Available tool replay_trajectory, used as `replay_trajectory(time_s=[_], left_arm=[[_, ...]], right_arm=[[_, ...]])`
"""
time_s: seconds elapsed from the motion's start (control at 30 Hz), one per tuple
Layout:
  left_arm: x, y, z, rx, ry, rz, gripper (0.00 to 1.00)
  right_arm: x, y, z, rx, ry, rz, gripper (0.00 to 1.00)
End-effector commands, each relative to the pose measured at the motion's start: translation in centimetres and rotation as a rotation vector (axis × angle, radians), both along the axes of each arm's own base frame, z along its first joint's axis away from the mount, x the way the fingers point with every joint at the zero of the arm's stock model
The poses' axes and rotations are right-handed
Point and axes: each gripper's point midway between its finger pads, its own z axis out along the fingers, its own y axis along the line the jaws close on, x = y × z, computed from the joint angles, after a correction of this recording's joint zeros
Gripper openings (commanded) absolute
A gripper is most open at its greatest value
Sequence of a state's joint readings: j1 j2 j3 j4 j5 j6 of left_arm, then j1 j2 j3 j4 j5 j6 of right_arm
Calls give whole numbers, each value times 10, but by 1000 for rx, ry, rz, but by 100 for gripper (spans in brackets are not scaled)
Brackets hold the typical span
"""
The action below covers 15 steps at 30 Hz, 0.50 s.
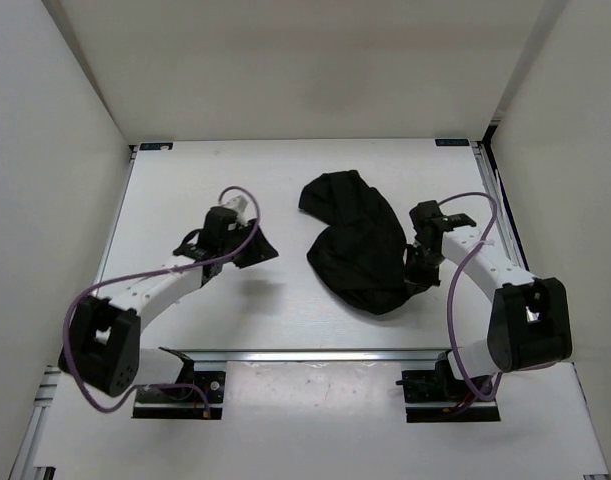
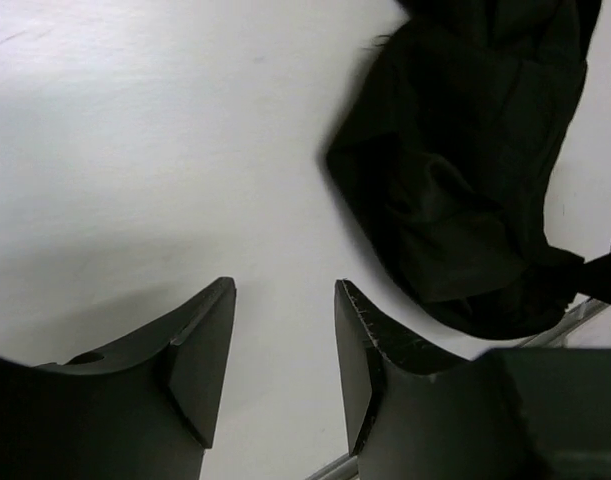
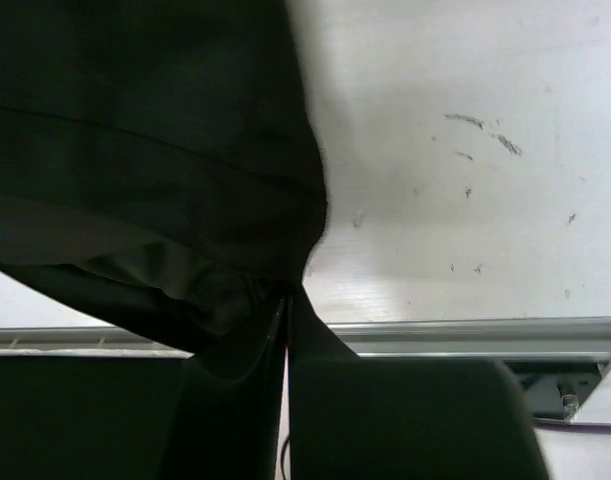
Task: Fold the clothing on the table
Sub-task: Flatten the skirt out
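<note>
The clothing (image 1: 357,240) is a crumpled black heap on the white table (image 1: 205,170), right of centre. My right gripper (image 1: 417,268) is at the heap's right edge. In the right wrist view its jaws (image 3: 289,300) are pressed together with a fold of the clothing (image 3: 145,150) pinched at their tips. My left gripper (image 1: 255,250) hovers left of the heap, apart from it. In the left wrist view its fingers (image 2: 283,300) stand open over bare table with nothing between them, and the clothing (image 2: 465,170) lies ahead to the upper right.
An aluminium rail (image 1: 315,353) runs along the table's near edge and also shows as the rail (image 3: 465,335) just beyond the right fingers. White walls enclose the table on the left, back and right. Purple cables loop from both arms.
</note>
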State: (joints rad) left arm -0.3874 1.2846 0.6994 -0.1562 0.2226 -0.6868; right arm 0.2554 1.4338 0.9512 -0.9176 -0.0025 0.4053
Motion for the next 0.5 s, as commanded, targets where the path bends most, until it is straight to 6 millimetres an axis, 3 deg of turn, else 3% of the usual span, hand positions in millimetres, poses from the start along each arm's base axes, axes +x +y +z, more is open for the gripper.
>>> replay_trajectory(time_s=[0.0,0.03,0.1,0.13,0.17,0.2,0.23,0.3,0.33,0.37,0.47], left_arm=[[27,-52,44,85,-220,-186,55],[28,-57,27,166,-209,-206,55],[49,-71,44,282,-315,-275,53],[54,-72,31,320,-299,-289,41],[63,-76,32,302,-300,-275,15],[68,-75,32,279,-293,-256,4],[71,-78,26,250,-280,-235,0],[71,-77,11,253,-263,-248,4],[72,-76,7,286,-284,-269,25],[70,-82,5,292,-297,-291,32],[65,-83,-11,362,-342,-382,40]], right_arm=[[17,4,18,20,-106,-16,0],[20,1,19,16,-106,-19,0],[25,5,25,22,-124,4,0],[28,4,27,22,-133,8,0],[28,5,27,20,-124,8,0],[31,11,31,50,-142,16,0],[31,14,31,68,-139,18,0],[31,22,33,107,-140,17,0],[30,21,31,113,-128,5,0],[30,23,32,126,-131,4,0],[31,21,35,124,-139,10,0]])
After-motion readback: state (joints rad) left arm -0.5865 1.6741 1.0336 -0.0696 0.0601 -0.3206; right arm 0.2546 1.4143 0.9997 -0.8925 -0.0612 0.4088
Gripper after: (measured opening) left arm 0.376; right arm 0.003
